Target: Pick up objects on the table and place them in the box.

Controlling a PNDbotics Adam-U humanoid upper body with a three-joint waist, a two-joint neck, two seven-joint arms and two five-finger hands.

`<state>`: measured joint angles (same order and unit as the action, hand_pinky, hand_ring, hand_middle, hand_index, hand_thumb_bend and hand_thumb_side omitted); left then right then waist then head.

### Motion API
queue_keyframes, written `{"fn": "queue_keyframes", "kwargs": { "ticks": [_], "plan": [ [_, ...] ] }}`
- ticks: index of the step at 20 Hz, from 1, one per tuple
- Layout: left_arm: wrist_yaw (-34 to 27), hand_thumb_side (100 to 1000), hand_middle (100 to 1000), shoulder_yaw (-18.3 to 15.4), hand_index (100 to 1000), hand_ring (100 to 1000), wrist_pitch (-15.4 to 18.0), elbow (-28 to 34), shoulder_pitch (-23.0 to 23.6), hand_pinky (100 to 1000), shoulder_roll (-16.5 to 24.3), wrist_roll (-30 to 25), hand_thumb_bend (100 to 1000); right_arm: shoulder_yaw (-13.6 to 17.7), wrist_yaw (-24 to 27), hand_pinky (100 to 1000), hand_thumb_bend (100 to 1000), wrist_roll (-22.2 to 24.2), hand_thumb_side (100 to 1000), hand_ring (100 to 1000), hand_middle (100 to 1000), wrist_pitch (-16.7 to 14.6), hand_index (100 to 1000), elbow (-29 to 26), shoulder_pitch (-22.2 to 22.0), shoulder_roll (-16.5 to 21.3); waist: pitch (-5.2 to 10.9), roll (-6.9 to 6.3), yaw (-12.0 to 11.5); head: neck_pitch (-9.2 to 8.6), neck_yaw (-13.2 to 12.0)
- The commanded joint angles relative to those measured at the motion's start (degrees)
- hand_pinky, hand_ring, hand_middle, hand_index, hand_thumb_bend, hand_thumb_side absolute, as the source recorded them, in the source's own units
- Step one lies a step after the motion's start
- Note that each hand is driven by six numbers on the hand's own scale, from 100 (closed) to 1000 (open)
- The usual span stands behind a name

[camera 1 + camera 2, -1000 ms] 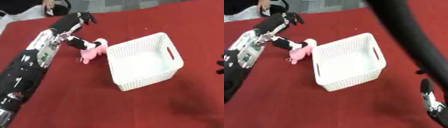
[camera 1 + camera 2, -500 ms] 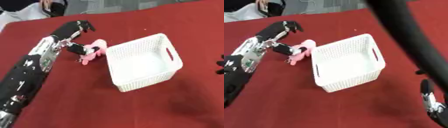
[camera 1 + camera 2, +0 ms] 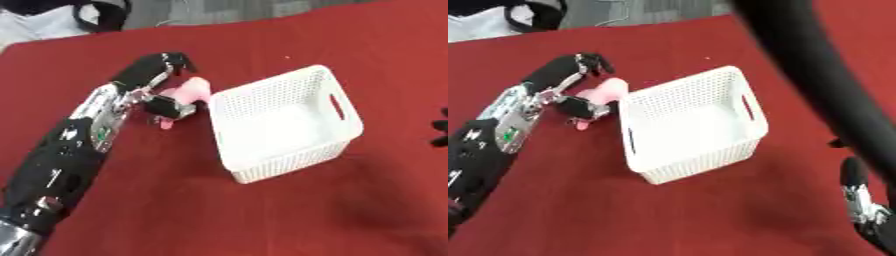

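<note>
A pink soft toy (image 3: 190, 92) lies on the red table, touching the left wall of the white perforated box (image 3: 282, 121). My left hand (image 3: 150, 75) reaches in from the lower left and straddles the toy. Its fingers (image 3: 178, 61) arch over the far end with a gap showing, and the thumb (image 3: 167, 107) sits against the near side. This hand is open and the toy rests on the cloth. Only part of my open right hand (image 3: 856, 192) shows at the lower right, far from the box.
The red cloth (image 3: 262, 215) covers the whole table. A blurred dark band close to the lens crosses the right eye view to the right of the box. A dark bag (image 3: 105, 12) and white cloth lie beyond the far edge.
My left hand has moved closer to the pink toy and spread around it. The toy and the box have stayed in place.
</note>
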<state>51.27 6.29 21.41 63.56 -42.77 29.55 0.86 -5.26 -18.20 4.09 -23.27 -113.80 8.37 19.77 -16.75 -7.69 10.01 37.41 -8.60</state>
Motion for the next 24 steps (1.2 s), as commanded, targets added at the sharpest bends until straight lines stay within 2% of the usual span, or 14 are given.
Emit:
{"fn": "queue_keyframes", "kwargs": {
  "ticks": [1,11,19,21,22,23,24],
  "plan": [
    [1.1,647,722,-0.18,772,633,0.67,-0.83,-0.99,466,0.49,0.17,343,0.01,0.25,628,101,0.08,704,772,832,-0.22,797,-0.79,0.61,0.81,0.7,0.09,0.1,-0.95,-0.31],
    [3.49,640,712,-0.87,756,620,2.58,-6.63,-2.07,462,0.2,2.64,359,0.01,0.28,627,100,0.19,703,772,830,-0.29,795,-0.79,0.75,0.85,0.49,-0.02,0.27,-0.81,-0.26],
    [7.74,641,710,-1.25,745,620,4.26,-11.37,-3.92,476,-0.01,3.42,355,-0.01,0.2,627,100,0.24,703,771,826,-0.3,793,-0.79,0.53,0.88,0.6,0.14,0.1,-0.43,-0.42],
    [8.48,635,703,-1.38,726,609,5.15,-12.12,-4.2,468,-0.48,3.78,295,0.02,0.24,627,100,0.19,702,770,824,-0.34,792,-0.79,0.57,0.9,0.65,0.2,0.14,-0.35,-0.44],
    [8.63,574,694,-1.53,715,598,5.53,-12.34,-4.28,453,-0.74,4.18,156,0.02,0.25,627,100,0.18,702,770,824,-0.35,791,-0.79,0.59,0.9,0.66,0.23,0.15,-0.34,-0.43],
    [8.72,574,694,-1.64,715,598,5.79,-12.54,-4.31,453,-0.9,4.64,156,0.03,0.26,627,100,0.17,702,770,824,-0.35,791,-0.79,0.6,0.91,0.67,0.25,0.16,-0.33,-0.42],
    [8.65,517,671,-1.8,692,568,5.94,-12.63,-4.33,418,-1.11,5.37,100,0.02,0.27,627,100,0.17,702,769,823,-0.37,790,-0.79,0.63,0.91,0.66,0.28,0.18,-0.36,-0.4]
  ]
}}
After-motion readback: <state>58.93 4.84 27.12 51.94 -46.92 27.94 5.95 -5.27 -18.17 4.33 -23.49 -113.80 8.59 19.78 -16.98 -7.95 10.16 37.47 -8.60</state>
